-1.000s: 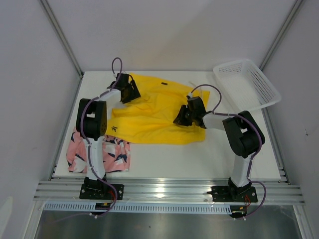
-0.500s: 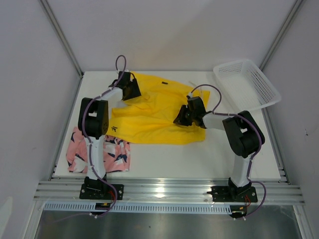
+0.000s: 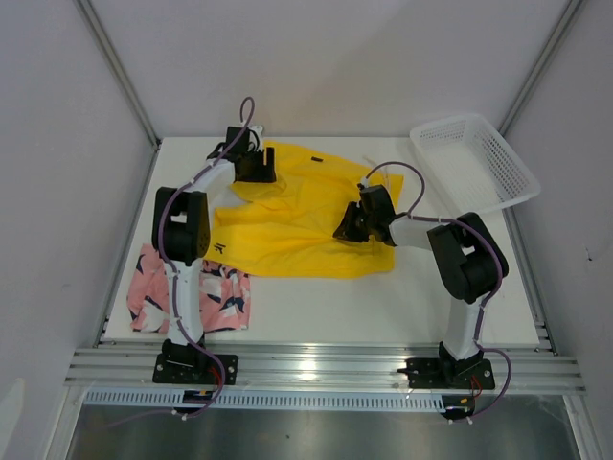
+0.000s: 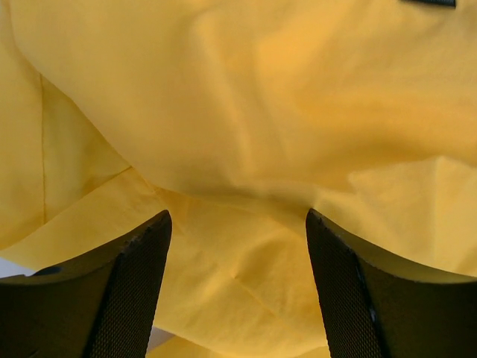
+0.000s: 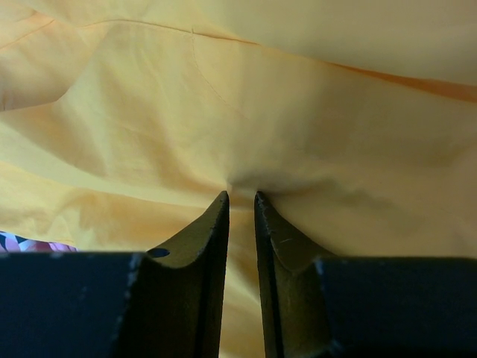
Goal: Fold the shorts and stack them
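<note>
top view: shows yellow shorts [image 3: 297, 220] spread and rumpled across the middle of the table [image 3: 383, 307], not yet folded. puts pink shorts [image 3: 230, 299] at the near left corner in a compact patch, partly hidden by the left arm; likely parked there as the base of the stack. sets left gripper [image 3: 254, 165] over the far left corner of the yellow shorts and right gripper [image 3: 350, 228] low on their right half, well apart from each other, probably so as to take two points of the cloth and carry one side over. finds basket [image 3: 474, 163] at the far right corner, off the cloth.

left wrist: shows jaws wide apart, with yellow folds below and between the fingers [image 4: 134, 291] but nothing pinched; seems poised to take a ridge of cloth.

right wrist: shows jaws nearly together, nipping a pucker of yellow cloth at the tips, with creases running out from the pinch; reads as a grip meant to anchor or lift that side. catches a sliver of pink print at the lower left.
</note>
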